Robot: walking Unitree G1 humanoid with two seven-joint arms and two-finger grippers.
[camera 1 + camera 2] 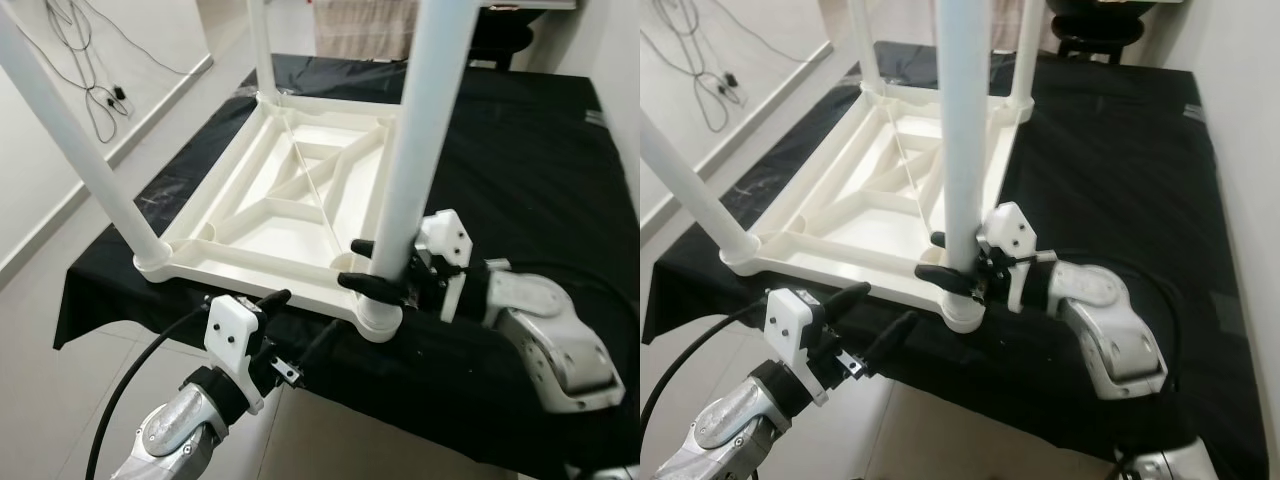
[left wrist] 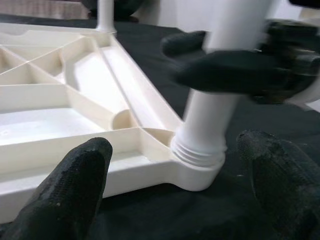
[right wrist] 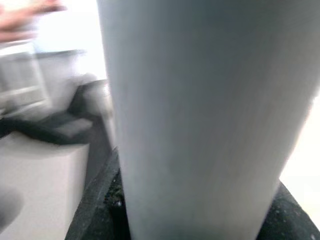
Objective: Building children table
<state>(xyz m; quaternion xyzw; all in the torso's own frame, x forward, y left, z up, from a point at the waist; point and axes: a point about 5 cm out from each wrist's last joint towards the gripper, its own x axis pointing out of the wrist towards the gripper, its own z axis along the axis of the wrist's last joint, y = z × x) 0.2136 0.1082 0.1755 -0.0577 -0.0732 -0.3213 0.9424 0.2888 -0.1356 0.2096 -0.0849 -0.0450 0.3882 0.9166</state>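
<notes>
A white plastic children's table (image 1: pixel 290 210) lies upside down on a black-covered surface, with its legs pointing up. My right gripper (image 1: pixel 355 264) is shut on the near right leg (image 1: pixel 415 130), just above the corner socket (image 2: pixel 200 155), where thread rings show. The same leg (image 3: pixel 200 110) is close in the right wrist view. My left gripper (image 1: pixel 880 305) is open, low at the front edge of the surface, just short of that corner. Its fingers (image 2: pixel 75 185) frame the socket from a short distance without touching it.
The near left leg (image 1: pixel 80 140) and a far leg (image 1: pixel 262 50) also stand up from the tabletop. The black cover (image 1: pixel 520 150) extends free to the right. Cables (image 1: pixel 90 60) hang against the white wall at the left. A dark chair (image 1: pixel 500 40) stands behind.
</notes>
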